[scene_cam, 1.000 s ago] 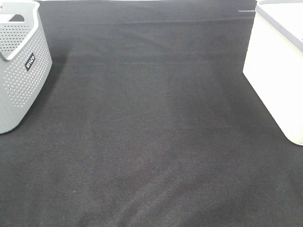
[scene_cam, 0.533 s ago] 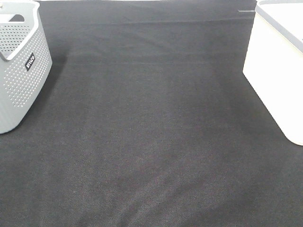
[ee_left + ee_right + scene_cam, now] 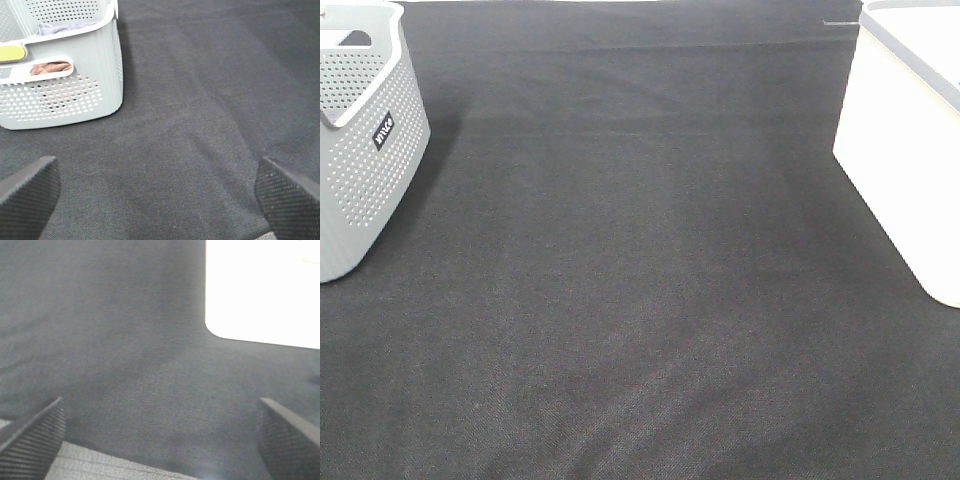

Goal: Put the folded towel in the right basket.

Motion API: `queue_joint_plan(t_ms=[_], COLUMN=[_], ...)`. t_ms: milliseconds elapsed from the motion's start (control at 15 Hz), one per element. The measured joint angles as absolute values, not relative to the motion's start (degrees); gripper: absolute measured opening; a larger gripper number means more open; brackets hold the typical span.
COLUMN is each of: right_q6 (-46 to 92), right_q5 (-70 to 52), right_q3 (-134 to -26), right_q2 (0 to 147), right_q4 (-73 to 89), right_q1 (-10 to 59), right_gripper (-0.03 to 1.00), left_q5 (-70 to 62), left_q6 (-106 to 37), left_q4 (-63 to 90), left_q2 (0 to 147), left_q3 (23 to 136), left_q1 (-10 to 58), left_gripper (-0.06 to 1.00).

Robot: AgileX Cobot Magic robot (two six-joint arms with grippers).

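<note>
No folded towel lies on the black cloth [image 3: 640, 280]. The right basket [image 3: 910, 140] is white with plain walls, at the right edge of the high view; its wall also shows in the right wrist view [image 3: 262, 290]. In the left wrist view, a pinkish-brown cloth [image 3: 50, 67] shows through the handle slot of the grey perforated left basket [image 3: 75, 95]; I cannot tell whether it is the towel. My left gripper [image 3: 159, 200] is open and empty, low over the cloth near the grey basket. My right gripper [image 3: 160, 435] is open and empty near the white basket. Neither gripper shows in the high view.
The grey perforated basket [image 3: 365, 150] stands at the far left of the table. A yellow-green patch [image 3: 11, 51] sits on its rim. A pale cloth [image 3: 65, 28] lies inside it. The black cloth covers the table between the two baskets.
</note>
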State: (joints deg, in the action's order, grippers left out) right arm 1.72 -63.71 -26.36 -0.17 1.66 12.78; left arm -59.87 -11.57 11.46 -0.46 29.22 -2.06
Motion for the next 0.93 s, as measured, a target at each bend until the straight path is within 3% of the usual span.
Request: queue_joint_plan(t_ms=[333,667,933], right_q6=[2.86,2.86,2.86], right_q5=[-63.71,-63.71,-63.71], right_q3=[-26.36,-26.36,-26.36], right_q2=[-0.17,-0.17,-0.17], right_q4=[2.98,4.01,4.18], right_q1=[12.26,-2.64,-3.15], right_gripper=[0.98,0.98,0.98], left_q5=[-59.87,-59.87,-59.87], left_q6=[-11.57,-11.57,-11.57], left_q4=[11.23,11.23,11.23], left_q2=[-0.46,-0.46,-0.46], left_q3=[29.22,29.22,29.22], left_q1=[-2.06,-2.06,-2.06], left_gripper=[0.99,0.99,0.99])
